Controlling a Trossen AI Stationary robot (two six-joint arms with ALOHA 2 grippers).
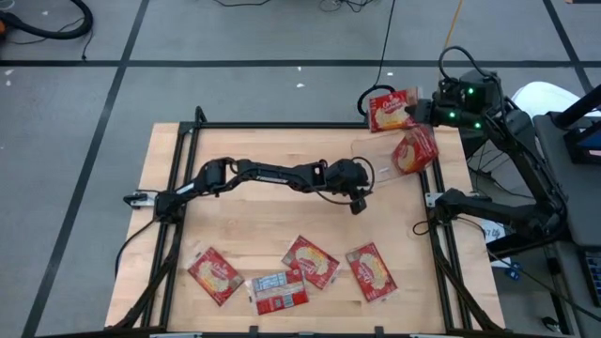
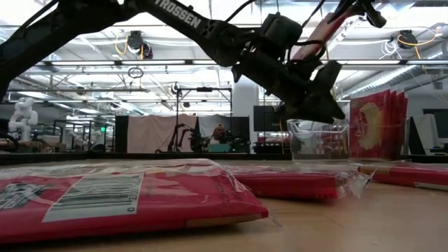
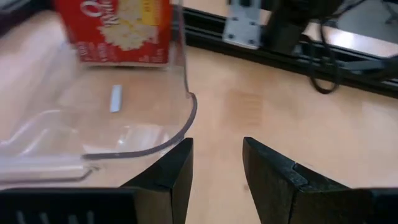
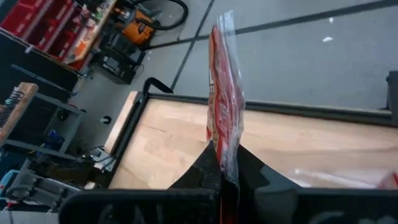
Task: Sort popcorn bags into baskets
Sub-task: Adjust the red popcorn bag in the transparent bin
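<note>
Right gripper [image 1: 420, 112]: raised above the table's far right corner; its fingers are pressed together on a popcorn bag [image 1: 391, 109], which is gripped by one edge and seen edge-on from the wrist [image 4: 222, 118].
Left gripper [image 3: 216, 167]: fingers parted by a narrow gap, nothing held; it is set just beside the rounded corner of the clear bin [image 3: 180, 118].
Clear bin: several red packets are stood inside, against the wall farthest from the left gripper.
Remaining packets [image 1: 310, 261]: four are laid flat along the table's near edge, well apart from both grippers.

You are looking at at least eight popcorn bags [image 1: 304, 260]: four lying on the bench [image 1: 254, 216], several standing in the single clear basket [image 1: 376, 164], one held aloft.
</note>
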